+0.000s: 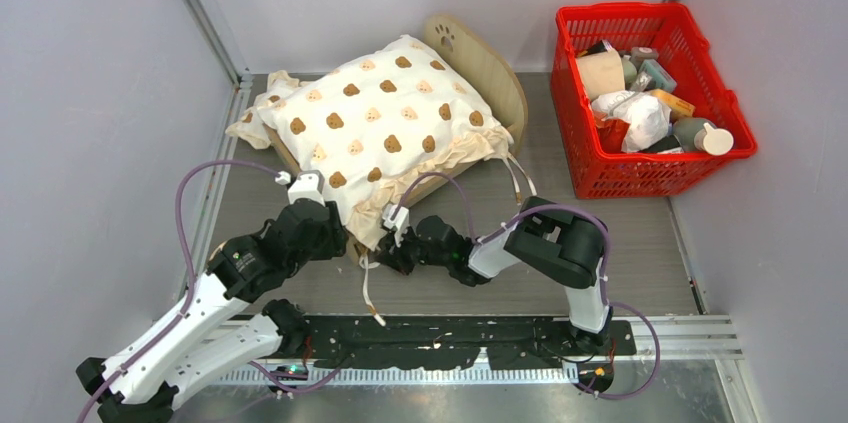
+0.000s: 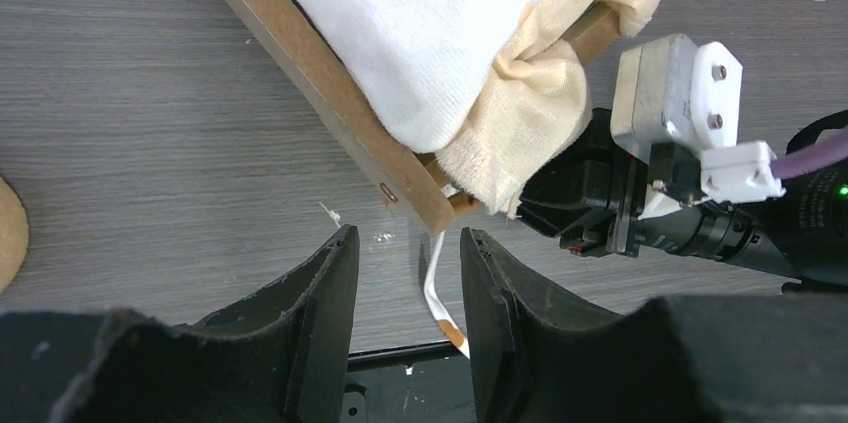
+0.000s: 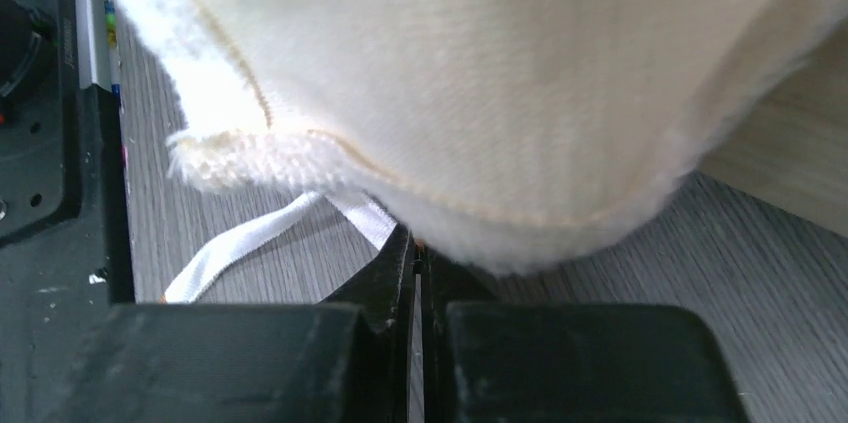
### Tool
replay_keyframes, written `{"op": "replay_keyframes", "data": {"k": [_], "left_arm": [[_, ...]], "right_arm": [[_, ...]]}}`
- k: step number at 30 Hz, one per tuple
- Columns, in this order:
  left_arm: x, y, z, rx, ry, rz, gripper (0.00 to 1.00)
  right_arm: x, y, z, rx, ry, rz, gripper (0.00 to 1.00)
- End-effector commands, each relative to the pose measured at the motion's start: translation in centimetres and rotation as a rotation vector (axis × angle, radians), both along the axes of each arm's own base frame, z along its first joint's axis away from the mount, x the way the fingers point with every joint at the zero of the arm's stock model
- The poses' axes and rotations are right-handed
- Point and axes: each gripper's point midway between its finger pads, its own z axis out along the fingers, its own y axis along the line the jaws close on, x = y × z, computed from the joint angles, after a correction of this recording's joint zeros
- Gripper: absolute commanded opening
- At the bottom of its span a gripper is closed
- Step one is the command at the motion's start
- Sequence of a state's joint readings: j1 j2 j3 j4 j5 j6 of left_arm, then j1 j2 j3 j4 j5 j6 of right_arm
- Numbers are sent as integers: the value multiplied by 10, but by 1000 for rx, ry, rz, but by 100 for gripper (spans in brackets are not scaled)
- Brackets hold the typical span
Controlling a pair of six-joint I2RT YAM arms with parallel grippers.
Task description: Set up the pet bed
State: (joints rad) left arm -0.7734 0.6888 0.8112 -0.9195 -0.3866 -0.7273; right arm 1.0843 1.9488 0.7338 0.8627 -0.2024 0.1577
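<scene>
Since the pet bed [image 1: 492, 78] is thin light wood, I judge it light and stiff. It would likely skate on the smooth table [image 1: 610, 263] if nudged, and is best taken by a side rail [image 2: 330, 108] or the arched headboard edge, not by anything soft on top. It sits mid-table toward the far side, turned at an angle, with the headboard to the far right and one corner pointing near, at the arms. A bear-print cushion [image 1: 380, 113] lies over the frame and overhangs that near corner. It is soft and limp, so I expect a pull on the cloth to move cloth first and frame second. The left gripper [image 2: 405, 243] hovers just near of the near-left rail, jaws partly apart and holding nothing; a white ribbon tie [image 2: 436, 293] lies on the table between them. The right gripper [image 3: 415, 258] is at the cushion's near corner, fingers pressed together. Ribbon emerges right at its tips, but under the ruffle I cannot tell whether it is pinched. Surface: grey wood-grain laminate, flat, low friction by the look. Room: plain walls close in on the left, far and right sides. A red basket [image 1: 620, 11] of oddments at far right, near the headboard, limits swing that way.
</scene>
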Motion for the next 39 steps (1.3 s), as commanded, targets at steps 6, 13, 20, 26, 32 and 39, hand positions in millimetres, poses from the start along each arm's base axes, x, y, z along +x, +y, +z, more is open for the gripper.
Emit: {"op": "replay_keyframes", "data": {"k": [6,13,20,26,32,39], "left_arm": [[-2,-2,-4,-29,27,10,45],[-3,-2,-5,-44,36,10,45],[-4,-1,-6,-42,46,11,45],[-4,-11,1,-68,21,-58,49],[-5,-15,17,-36,-38,-175,50],[-9,-15,13,-62,32,-127,51]], "right_arm": [[11,14,31,81,-263,89,5],[19,22,41,60,-328,106,5],[20,26,50,81,-389,132,5],[17,24,61,117,-440,150,5],[14,23,82,169,-491,157,5],[14,24,91,169,-532,170,5]]}}
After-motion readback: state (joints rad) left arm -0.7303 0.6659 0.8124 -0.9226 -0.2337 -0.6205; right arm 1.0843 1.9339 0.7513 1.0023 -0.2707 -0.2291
